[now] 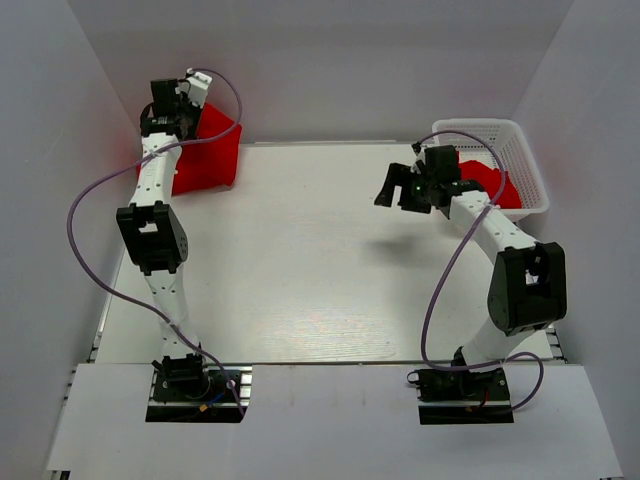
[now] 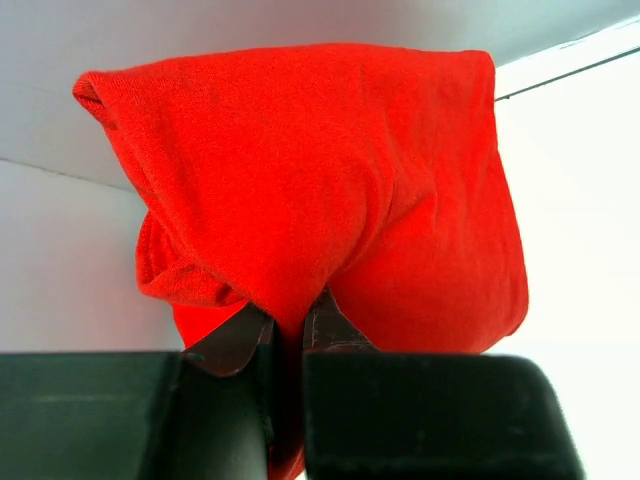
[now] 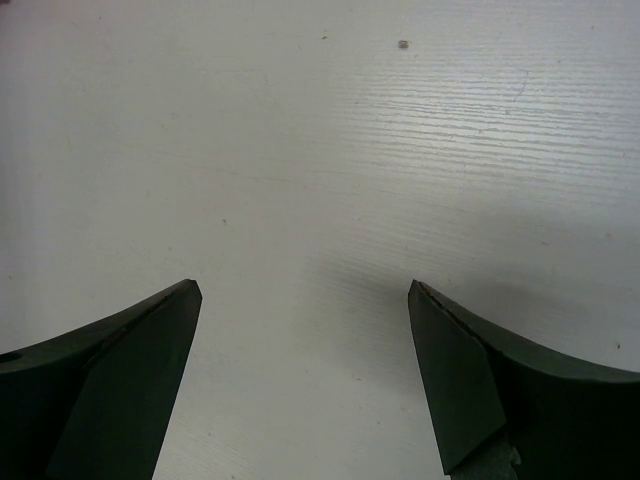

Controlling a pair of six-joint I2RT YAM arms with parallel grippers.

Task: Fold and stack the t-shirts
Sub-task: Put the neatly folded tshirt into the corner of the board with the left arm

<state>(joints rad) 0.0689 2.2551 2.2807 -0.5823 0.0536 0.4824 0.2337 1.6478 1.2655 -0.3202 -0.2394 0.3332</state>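
A folded bright red t-shirt [image 1: 208, 155] hangs at the far left corner of the table. My left gripper [image 1: 190, 100] is shut on its top edge and holds it up. In the left wrist view the red cloth [image 2: 330, 180] is pinched between the two fingers [image 2: 335, 325] and drapes away from them. More red t-shirt cloth [image 1: 497, 183] lies in the white basket [image 1: 520, 150] at the far right. My right gripper [image 1: 398, 190] is open and empty above bare table, just left of the basket. The right wrist view shows its gripper [image 3: 305, 290] spread wide over the white tabletop.
The white tabletop [image 1: 320, 260] stretches between the arms. White walls close in the left, back and right sides. A purple cable [image 1: 85, 235] loops beside the left arm, and another purple cable [image 1: 440, 290] hangs by the right arm.
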